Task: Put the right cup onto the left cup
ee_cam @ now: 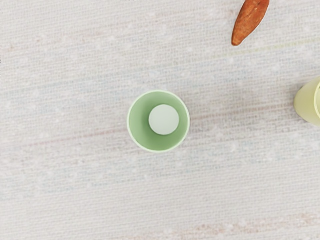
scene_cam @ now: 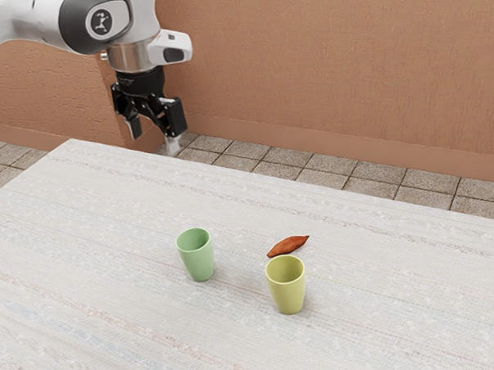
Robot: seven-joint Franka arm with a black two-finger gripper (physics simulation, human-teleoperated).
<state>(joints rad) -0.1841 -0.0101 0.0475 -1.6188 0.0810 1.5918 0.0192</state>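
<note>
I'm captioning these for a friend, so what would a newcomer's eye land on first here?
Probably the green cup and the yellow cup, both upright on the pale table. Next comes the reddish-brown pointed object lying close to the yellow cup. The open end effector hangs toward the exterior view's upper left.

Green cup [ee_cam: 159, 121] (upright, empty) near reddish-brown pod [ee_cam: 250, 22].

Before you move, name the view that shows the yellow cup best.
The exterior view: the yellow cup stands whole there, rim and side in sight. The wrist view cuts it off at its edge.
</note>
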